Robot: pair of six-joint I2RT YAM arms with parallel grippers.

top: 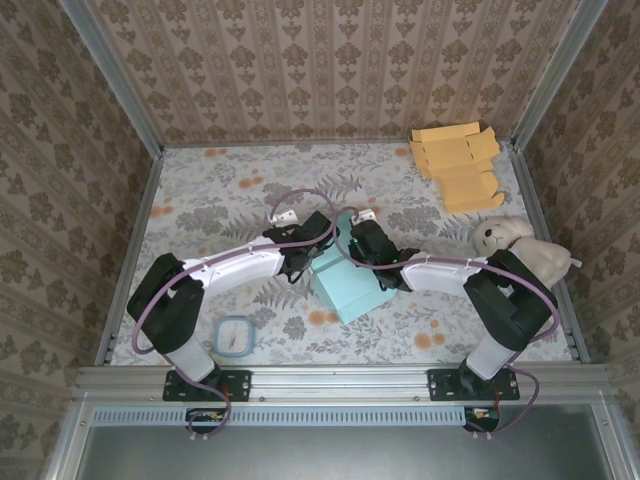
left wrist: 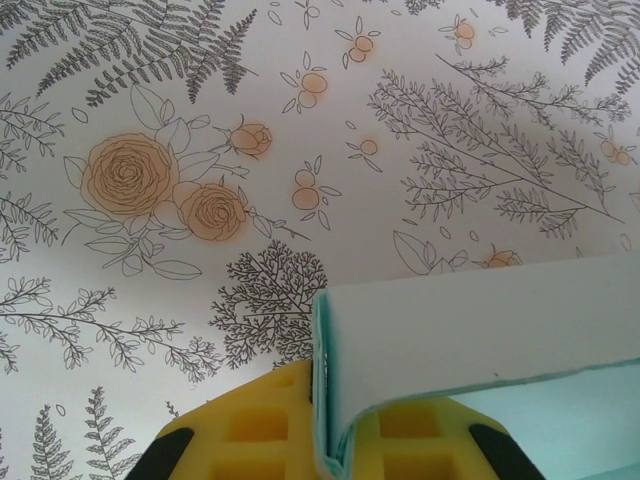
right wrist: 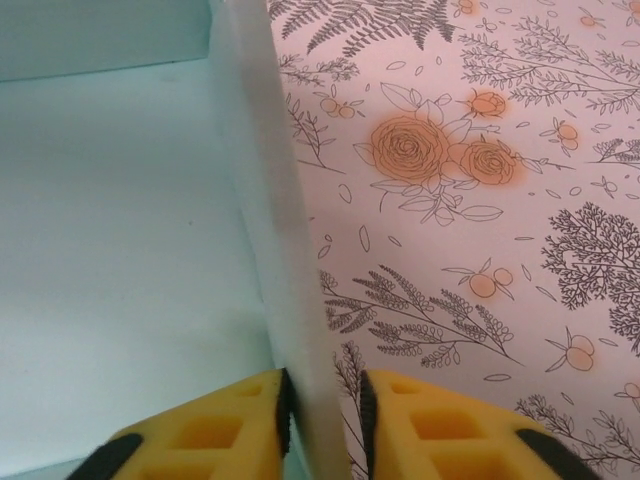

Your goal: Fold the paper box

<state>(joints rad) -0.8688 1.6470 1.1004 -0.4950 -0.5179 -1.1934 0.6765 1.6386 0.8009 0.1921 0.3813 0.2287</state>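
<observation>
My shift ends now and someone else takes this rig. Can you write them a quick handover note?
Left end effector: shut on a wall of the box.
Right end effector: opening around a box wall, one finger on each side.
Box: teal, mid-table, between the two arms.
Done: the walls seen from the wrists stand up from the floor.
Left: finish and tuck the rest of the folds; how many, I can't tell.

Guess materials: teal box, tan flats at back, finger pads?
Box: thin matte teal card, wall folded over double. Flats: matte tan card, creased flaps; corrugated or not, unclear. Pads: yellow, moulded square pockets, likely rubber or soft plastic.
</observation>
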